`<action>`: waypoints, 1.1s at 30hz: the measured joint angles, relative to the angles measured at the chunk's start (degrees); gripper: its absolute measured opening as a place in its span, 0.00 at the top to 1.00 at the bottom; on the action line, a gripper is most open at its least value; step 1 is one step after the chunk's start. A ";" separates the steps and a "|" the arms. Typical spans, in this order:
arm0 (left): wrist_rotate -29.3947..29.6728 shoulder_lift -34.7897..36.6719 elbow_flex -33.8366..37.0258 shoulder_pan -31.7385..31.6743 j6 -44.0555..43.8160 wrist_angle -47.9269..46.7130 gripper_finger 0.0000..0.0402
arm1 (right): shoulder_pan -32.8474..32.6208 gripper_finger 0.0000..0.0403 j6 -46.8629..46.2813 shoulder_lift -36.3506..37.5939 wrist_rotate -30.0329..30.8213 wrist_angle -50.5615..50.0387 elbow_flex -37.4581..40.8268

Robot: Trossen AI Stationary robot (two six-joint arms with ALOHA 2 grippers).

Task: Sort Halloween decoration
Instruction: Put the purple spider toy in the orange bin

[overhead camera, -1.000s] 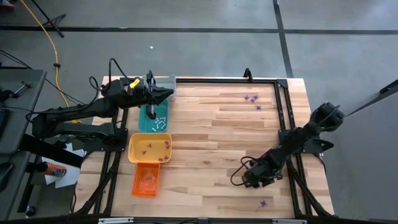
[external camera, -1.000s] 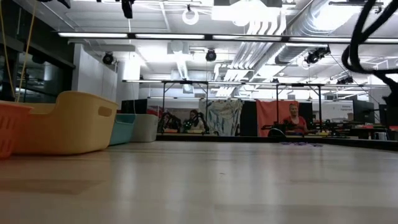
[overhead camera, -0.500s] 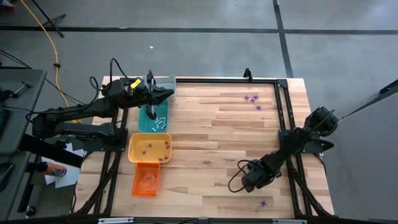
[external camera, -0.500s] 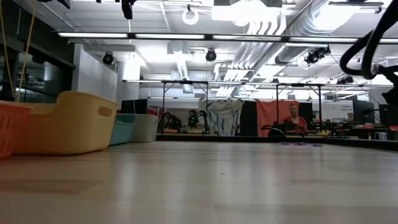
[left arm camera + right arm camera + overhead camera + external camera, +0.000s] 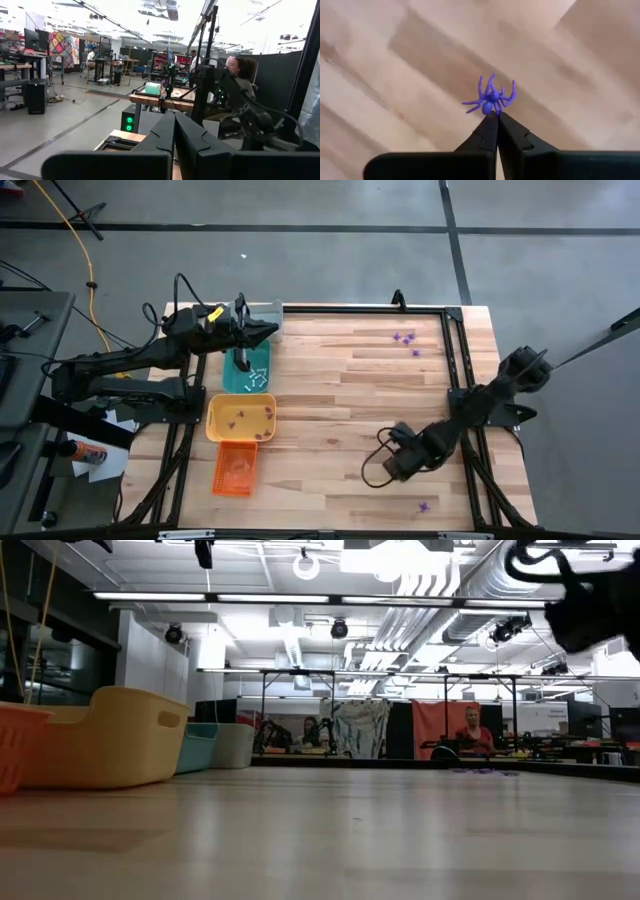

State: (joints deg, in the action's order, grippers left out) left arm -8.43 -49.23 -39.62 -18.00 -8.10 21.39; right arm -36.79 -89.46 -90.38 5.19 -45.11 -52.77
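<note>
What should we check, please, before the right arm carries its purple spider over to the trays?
1. Right gripper shut on the purple spider: ok.
2. Spider lifted off the table: cannot tell.
3. Yellow tray has room: ok.
4. Left gripper parked over the grey tray, away from the yellow tray: ok.
5. Purple spiders left: far corner and near edge: not ok, still unsorted.

Both tools closed: right tool (image 5: 496, 116) low, left tool (image 5: 175, 116) raised.
</note>
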 joint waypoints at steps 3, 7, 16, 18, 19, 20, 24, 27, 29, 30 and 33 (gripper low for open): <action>0.02 0.17 0.00 0.00 -0.28 0.42 1.00 | 2.04 1.00 5.89 3.76 6.55 -0.86 0.18; 0.04 0.20 -0.04 0.00 -0.28 0.85 1.00 | 6.16 1.00 24.05 8.13 13.61 3.11 0.09; 0.60 0.17 -0.04 1.88 -2.25 -3.08 1.00 | 22.34 1.00 62.65 8.84 12.60 29.75 0.08; 1.73 -0.01 -0.04 3.24 -2.23 -5.00 1.00 | 25.65 1.00 68.68 8.84 11.35 37.79 0.07; 2.51 -0.24 -0.04 4.09 -2.00 -6.19 1.00 | 27.20 1.00 71.30 8.84 10.30 41.94 0.03; 3.47 -0.59 -0.04 5.12 -1.50 -7.53 1.00 | 28.56 1.00 73.57 8.84 9.03 45.42 0.02; 7.09 -2.59 -0.04 10.09 1.42 -10.51 1.00 | 33.04 1.00 79.06 8.88 3.03 57.20 0.02; 8.82 -4.85 -0.04 13.40 3.18 -10.58 1.00 | 35.22 1.00 80.17 8.88 0.16 61.92 0.02; 9.72 -6.22 -0.04 14.91 3.74 -10.37 1.00 | 36.13 1.00 80.79 8.88 -1.27 64.30 0.02; 10.21 -6.91 -0.04 15.45 3.76 -10.23 1.00 | 36.41 1.00 80.92 8.88 -1.97 64.71 0.02; 10.72 -8.71 -0.04 16.24 3.74 -9.25 1.00 | 36.80 1.00 80.83 8.88 -2.80 64.64 0.02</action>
State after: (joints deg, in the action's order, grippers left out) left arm 2.29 -57.94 -39.66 -1.76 -4.36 12.14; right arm 0.01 -8.63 -81.49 2.39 19.52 -52.75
